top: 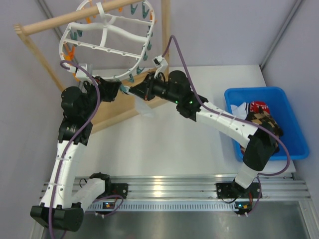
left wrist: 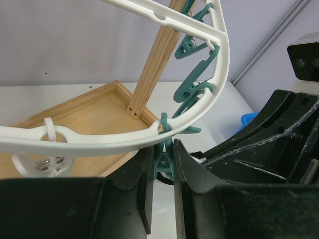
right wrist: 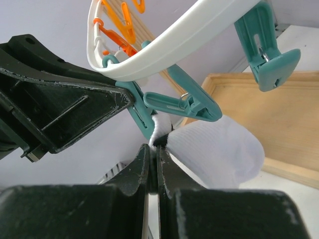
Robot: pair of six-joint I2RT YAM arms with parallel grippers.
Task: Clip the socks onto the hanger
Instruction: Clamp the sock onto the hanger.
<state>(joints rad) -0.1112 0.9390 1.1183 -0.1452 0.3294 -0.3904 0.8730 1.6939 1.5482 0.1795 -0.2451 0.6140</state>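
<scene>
Sock (right wrist: pixel 219 149), white, soft and light, is clamped by one edge between the closed right fingers (right wrist: pixel 139 169), just under a teal clip (right wrist: pixel 184 104) on the hanger (right wrist: pixel 189 35) rim. It will sag and slip easily, so a hold close to that edge suits feeding it in. Left fingers (left wrist: pixel 144 184) are clamped on a clip's tail, likely to spread it. Both arms crowd the rim, with other clips close by and the wooden rack (left wrist: pixel 149 64) just behind. Open desk (top: pixel 164 144) lies toward the bases. More socks (top: pixel 259 112) sit in the bin (top: pixel 294 149).

White arm links (top: pixel 224 122), black joints (top: pixel 76 102), purple cables (top: pixel 179 52), small green lights (top: pixel 188 103)
</scene>
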